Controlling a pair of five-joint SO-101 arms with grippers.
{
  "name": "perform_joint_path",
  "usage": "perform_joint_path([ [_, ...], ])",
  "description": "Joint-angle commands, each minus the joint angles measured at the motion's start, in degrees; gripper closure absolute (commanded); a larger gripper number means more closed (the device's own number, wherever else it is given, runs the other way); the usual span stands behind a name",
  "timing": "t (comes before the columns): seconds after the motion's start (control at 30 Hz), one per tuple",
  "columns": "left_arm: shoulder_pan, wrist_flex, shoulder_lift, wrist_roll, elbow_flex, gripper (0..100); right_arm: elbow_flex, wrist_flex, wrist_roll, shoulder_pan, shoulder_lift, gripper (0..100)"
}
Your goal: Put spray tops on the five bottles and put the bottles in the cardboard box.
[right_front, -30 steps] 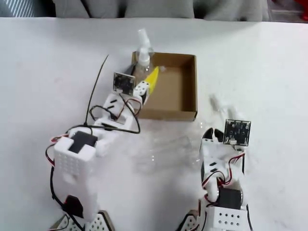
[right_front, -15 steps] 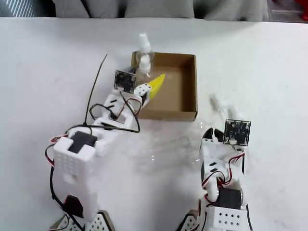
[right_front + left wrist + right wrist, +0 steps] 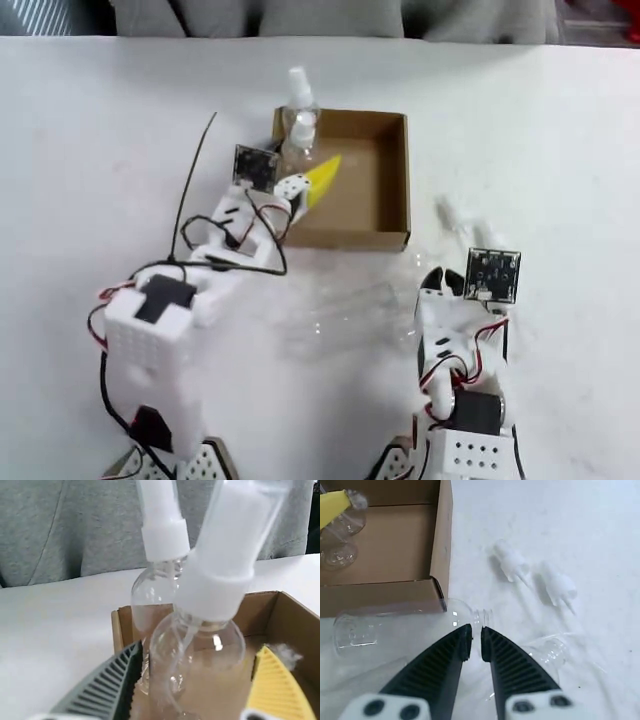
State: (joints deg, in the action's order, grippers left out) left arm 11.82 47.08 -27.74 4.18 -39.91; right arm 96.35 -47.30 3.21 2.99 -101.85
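Clear bottle [image 3: 210, 642] with white spray top [image 3: 222, 565] stands neck-up in the cardboard box [image 3: 350, 238], between parted jaws of the left gripper [image 3: 201, 650].

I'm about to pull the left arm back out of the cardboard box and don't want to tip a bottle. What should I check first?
1. Spray top on the front bottle: ok, fitted.
2. Front bottle upright: not ok, it leans against the second capped bottle in a corner of the cardboard box.
3. Left gripper open: ok, cardboard shows between its yellow finger and the glass.
4. Front bottle's base on the box floor: cannot tell, hidden.
5. Right gripper free: ok, parted and holding nothing, at the neck of an uncapped bottle lying by the box.
6. Tops ready: ok, two loose spray tops lie on the table.
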Motion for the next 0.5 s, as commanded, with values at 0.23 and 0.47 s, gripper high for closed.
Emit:
perform_joint_path([
  [0.23, -0.1, -4.2, 19.4, -0.6, -9.5, 66, 0.5, -0.3, 0.9, 0.7, -0.6, 98.1],
  [0.47, -0.2, -21.1, 30.6, -0.6, -10.5, 66, 0.5, -0.3, 0.9, 0.7, -0.6, 98.1],
])
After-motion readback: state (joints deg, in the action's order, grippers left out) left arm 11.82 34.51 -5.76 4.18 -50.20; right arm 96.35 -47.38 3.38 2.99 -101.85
